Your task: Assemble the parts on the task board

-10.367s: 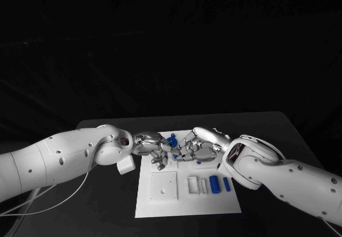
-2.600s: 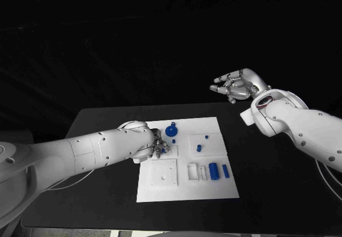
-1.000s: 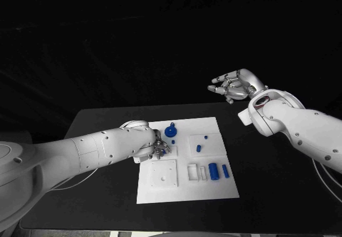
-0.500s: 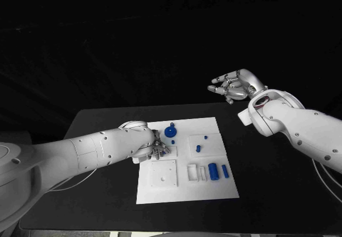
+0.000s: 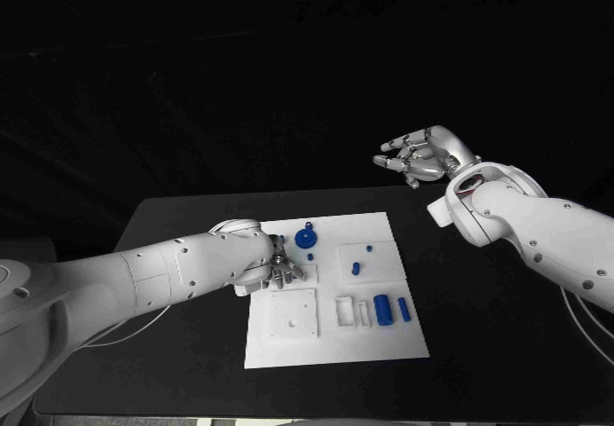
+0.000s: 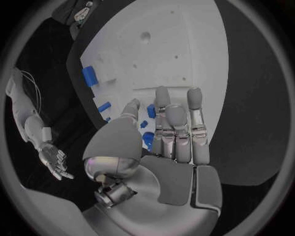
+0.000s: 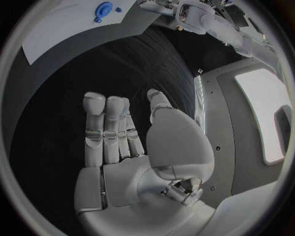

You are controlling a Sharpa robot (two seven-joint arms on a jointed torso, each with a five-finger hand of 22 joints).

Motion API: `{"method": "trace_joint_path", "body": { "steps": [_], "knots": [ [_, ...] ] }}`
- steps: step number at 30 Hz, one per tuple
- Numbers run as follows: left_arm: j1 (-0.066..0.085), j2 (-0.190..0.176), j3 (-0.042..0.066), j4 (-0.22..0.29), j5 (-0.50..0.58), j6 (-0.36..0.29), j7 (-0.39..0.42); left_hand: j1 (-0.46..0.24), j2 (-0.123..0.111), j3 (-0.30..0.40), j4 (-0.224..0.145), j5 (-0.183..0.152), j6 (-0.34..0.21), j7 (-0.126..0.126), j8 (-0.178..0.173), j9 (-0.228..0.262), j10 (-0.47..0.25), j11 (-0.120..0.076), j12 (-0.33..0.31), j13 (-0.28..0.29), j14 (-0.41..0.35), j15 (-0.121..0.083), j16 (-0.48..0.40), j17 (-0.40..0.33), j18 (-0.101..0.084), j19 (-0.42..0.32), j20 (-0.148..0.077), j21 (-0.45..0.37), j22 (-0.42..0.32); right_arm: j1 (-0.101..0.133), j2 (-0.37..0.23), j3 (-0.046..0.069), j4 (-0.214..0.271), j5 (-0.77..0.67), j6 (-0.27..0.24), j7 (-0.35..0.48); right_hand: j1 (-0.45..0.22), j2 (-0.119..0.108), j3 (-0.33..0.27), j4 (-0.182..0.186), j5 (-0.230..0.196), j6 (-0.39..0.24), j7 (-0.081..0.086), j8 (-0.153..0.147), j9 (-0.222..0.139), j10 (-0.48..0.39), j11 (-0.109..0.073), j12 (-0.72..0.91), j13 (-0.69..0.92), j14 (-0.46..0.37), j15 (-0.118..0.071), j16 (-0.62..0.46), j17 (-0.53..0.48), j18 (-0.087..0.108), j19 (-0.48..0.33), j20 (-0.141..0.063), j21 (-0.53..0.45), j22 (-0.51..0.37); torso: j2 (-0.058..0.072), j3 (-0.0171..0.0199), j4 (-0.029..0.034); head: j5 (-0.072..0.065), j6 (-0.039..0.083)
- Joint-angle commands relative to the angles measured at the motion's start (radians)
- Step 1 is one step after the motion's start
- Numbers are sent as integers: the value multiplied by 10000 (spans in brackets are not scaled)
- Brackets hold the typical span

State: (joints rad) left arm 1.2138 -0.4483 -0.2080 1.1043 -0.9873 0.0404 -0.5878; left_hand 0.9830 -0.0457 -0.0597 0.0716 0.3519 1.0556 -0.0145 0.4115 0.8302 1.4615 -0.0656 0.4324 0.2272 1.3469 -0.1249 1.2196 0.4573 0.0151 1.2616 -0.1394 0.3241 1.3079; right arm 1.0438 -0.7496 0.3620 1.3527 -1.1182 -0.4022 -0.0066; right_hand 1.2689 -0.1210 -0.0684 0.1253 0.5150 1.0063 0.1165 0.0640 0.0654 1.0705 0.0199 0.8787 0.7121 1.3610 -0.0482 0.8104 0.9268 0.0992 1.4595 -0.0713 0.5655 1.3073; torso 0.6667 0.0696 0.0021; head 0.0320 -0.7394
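Note:
The white task board (image 5: 333, 351) lies mid-table. At its back stands a round blue part (image 5: 306, 237), with a small blue peg (image 5: 311, 256) beside it. Further right are two small blue pieces (image 5: 357, 264) and two blue cylinders (image 5: 382, 308) by white slots. My left hand (image 5: 280, 267) hovers low over the board's left edge with fingers stretched out. In the left wrist view its fingers (image 6: 176, 128) are straight and hold nothing, with the peg (image 6: 150, 110) by their tips. My right hand (image 5: 417, 156) is raised high at the back right, its fingers (image 7: 107, 130) extended and empty.
A white square block with holes (image 5: 292, 324) takes the board's front left. Black table (image 5: 512, 319) surrounds the board on all sides. The right wrist view shows the board (image 7: 61, 29) far off with the round blue part (image 7: 103, 8) on it.
Ten seconds ago both hands met over the board's back. The right arm has since lifted away to the back right. In the last second the left hand barely shifted.

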Motion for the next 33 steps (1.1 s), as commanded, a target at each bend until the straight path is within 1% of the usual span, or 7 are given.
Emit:
{"method": "trace_joint_path", "body": {
  "steps": [1, 6, 14, 16, 21, 25, 33],
  "knots": [
    [2, -65, 34, 101, 133, -98, 162, 189, -711, 390, 1017, -914, 12, 46, 45, 35, 398, 25, -48, 19, -57, 28, -69, -11, -151, 39, 15, -53, 157, 3, 1, 6, -8, 13, 101, 102, -51, 17, -27, 45, 57, 6, -8, -12, -9, 1, -31, 42, -10, -8, -42, 21, -9, 25, 44, -2, 2, 660, -3, -1, 12, 3, 18],
    [9, -202, 122, 232, 232, -119, 194, 381, -1631, 89, 2190, -2928, -16, 78, 25, 28, 396, 43, -71, 15, -78, 39, -77, -12, -151, 28, 23, -84, 161, 3, -7, 6, -15, 15, 98, 101, -51, 17, -27, 45, 57, 6, -8, -12, -9, 1, -31, 42, -10, -8, -42, 21, -9, 25, 44, -2, 2, 660, -5, -1, 13, 11, 37],
    [46, -481, 514, 457, 526, -128, 174, 381, -1554, 2, 2191, -2919, -23, 82, 8, 21, 393, 43, -96, 10, -80, 43, -87, -11, -151, 35, 24, -104, 160, 2, -21, 6, -27, 20, 103, 103, -51, 17, -27, 45, 57, 6, -8, -12, -9, 1, -31, 42, -10, -8, -42, 21, -9, 25, 44, -2, 2, 660, 7, 9, 0, 13, 86],
    [124, -601, 646, 527, 729, -63, 185, 427, -1239, 295, 2152, -2795, -49, 92, -13, 4, 374, 49, -111, 6, -88, 51, -110, -24, -151, 31, 31, -121, 157, 2, -26, 6, -37, 25, 105, 106, -51, 17, -27, 45, 57, 6, -8, -12, -9, 1, -31, 42, -10, -8, -42, 21, -9, 25, 44, -2, 2, 660, 3, 5, 0, 9, 111],
    [584, -899, 838, 480, 1444, 216, 380, 899, 1001, -426, -54, -568, -255, 354, -884, -1620, -21, 199, -496, -165, -325, 209, -310, -156, -147, -118, 160, -394, 111, 1, -43, 6, -80, 42, 112, 110, -22, 28, -17, 78, 59, 8, -9, -10, -8, 9, -33, 46, -13, 0, -42, 24, -9, 25, 52, -2, 18, 665, -2, 5, 19, 28, 177],
    [906, -946, 884, 55, 1900, 337, 536, 1305, 1418, -555, -517, 106, -296, 581, -1561, -3380, -49, 314, -803, -349, -369, 284, -379, -223, -117, -107, 226, -583, 110, 1, -42, 6, -113, 50, 116, 109, -14, 36, -9, 75, 52, 10, -11, -11, -9, 11, -34, 47, -14, 0, -43, 25, -9, 23, 55, -2, 36, 669, 13, 13, 12, 60, 227],
    [1147, -600, 911, -1251, 2028, 496, 799, 1123, 1283, -927, -375, -316, -409, 619, -1311, -4292, -31, 312, -805, -337, -377, 311, -366, -240, -98, -40, 245, -692, 150, 1, -21, 6, -136, 54, 118, 107, -8, 59, 7, 74, 56, 16, -11, -10, -8, 12, -37, 45, -16, 0, -43, 24, -9, 22, 58, -3, 48, 671, 58, 13, -7, 88, 333]
  ]
}}
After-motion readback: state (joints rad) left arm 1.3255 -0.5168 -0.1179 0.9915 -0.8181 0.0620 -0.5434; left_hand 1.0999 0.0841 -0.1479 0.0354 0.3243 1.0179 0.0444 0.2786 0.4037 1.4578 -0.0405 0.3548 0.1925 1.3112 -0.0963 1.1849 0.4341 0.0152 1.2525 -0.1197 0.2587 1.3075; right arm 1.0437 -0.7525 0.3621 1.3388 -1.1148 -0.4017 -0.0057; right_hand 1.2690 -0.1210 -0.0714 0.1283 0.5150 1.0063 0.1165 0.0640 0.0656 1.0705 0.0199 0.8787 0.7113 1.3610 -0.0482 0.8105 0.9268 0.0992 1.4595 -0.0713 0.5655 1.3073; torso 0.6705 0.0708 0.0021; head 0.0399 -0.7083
